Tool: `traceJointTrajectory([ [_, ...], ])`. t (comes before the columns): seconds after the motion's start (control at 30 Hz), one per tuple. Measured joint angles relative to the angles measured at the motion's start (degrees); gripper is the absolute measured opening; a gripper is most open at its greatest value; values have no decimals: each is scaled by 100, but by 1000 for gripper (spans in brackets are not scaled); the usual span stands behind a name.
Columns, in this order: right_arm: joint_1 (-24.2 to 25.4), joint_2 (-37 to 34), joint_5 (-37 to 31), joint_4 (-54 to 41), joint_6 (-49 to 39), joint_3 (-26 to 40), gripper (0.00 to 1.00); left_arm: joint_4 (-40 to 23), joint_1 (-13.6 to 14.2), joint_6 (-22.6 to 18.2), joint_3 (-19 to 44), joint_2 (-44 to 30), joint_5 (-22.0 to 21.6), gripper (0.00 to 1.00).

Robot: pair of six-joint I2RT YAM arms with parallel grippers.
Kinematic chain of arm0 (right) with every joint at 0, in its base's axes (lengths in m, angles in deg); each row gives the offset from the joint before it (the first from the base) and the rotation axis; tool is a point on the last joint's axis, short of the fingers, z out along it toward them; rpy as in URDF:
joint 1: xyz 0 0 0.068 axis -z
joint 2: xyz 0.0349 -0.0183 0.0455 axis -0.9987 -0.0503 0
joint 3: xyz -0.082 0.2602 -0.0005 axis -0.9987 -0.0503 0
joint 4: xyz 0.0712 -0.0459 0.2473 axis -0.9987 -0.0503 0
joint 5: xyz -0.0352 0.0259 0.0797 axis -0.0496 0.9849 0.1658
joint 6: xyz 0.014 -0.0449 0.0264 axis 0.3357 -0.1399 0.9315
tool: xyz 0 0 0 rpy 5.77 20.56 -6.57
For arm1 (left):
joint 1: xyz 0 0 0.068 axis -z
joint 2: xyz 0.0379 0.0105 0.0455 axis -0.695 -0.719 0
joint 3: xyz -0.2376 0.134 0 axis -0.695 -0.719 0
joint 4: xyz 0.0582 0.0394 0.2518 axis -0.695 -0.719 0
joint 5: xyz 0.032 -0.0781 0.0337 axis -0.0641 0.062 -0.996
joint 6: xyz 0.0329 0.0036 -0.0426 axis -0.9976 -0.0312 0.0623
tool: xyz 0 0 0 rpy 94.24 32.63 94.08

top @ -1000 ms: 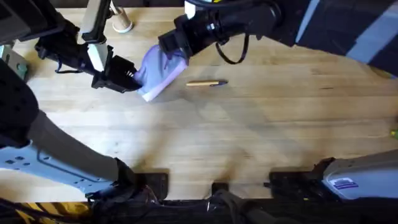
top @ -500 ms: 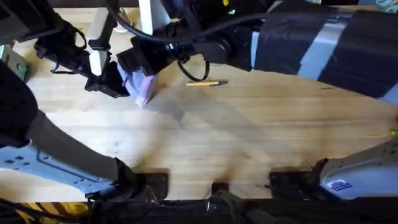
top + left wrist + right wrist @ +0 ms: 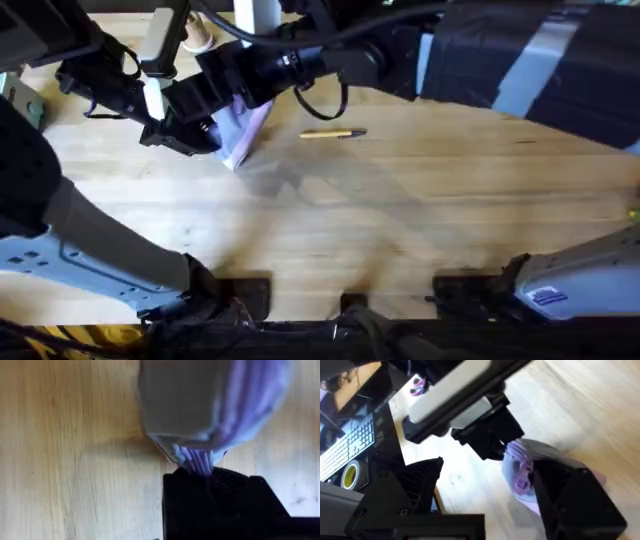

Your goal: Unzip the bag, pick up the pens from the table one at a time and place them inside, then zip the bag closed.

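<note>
The left gripper (image 3: 205,135) is closed on one end of the lavender pencil pouch (image 3: 243,125). In the left wrist view, bunched purple fabric (image 3: 200,457) is pinched between the black fingers (image 3: 215,495), and the rest of the pouch (image 3: 210,405) bulges beyond them over the wooden table (image 3: 65,460).

The right gripper (image 3: 225,85) reaches across from the right and sits against the upper side of the pouch. The overhead view does not resolve its finger spacing. The right wrist view shows its two black fingers (image 3: 570,500) spread apart, one well to the left of the pouch (image 3: 520,467); the other finger lies over the fabric near a small purple zipper pull (image 3: 521,482). The jaws grip nothing.

The overhead view adds a tan-yellow pen (image 3: 332,133) with a dark end, lying on the table (image 3: 400,220) to the right of the pouch and apart from it. The right wrist view adds the left gripper (image 3: 492,440) holding the pouch end.
</note>
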Motion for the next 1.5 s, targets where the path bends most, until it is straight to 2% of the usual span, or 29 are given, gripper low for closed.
traceJointTrajectory([
  [0.07, 194, 83, -6, -279, 13, 0, 993, -55, 33, 2, 0, -2, 100, 42],
  [0.27, 1022, 373, -2, -1203, 49, -2, 996, -71, 69, 0, 0, -2, 431, 43],
  [0.43, 1729, 1045, 32, -1704, 38, -2, 996, -49, 176, 0, 0, 0, 519, 43],
  [0.57, 2332, 1591, 62, -2184, 38, 0, 997, -52, 156, 0, 0, 0, 528, 43],
  [1.0, 2471, 1375, 105, -2705, -119, 0, 997, -42, 156, 0, 0, 0, 528, 43],
  [1.23, 2471, 734, 157, -3181, -1734, 0, 997, -49, 156, 0, 0, 0, 528, 43],
  [1.27, 2471, 460, 191, -3184, -2727, 0, 997, -51, 156, 0, 0, 0, 528, 43],
  [1.4, 2471, 106, 182, -3067, -4089, 0, 997, -51, 156, 0, 0, 0, 528, 43],
  [1.5, 2471, -120, -99, -2572, -5200, -1, 997, -52, 156, 0, 0, -1, 528, 42],
])
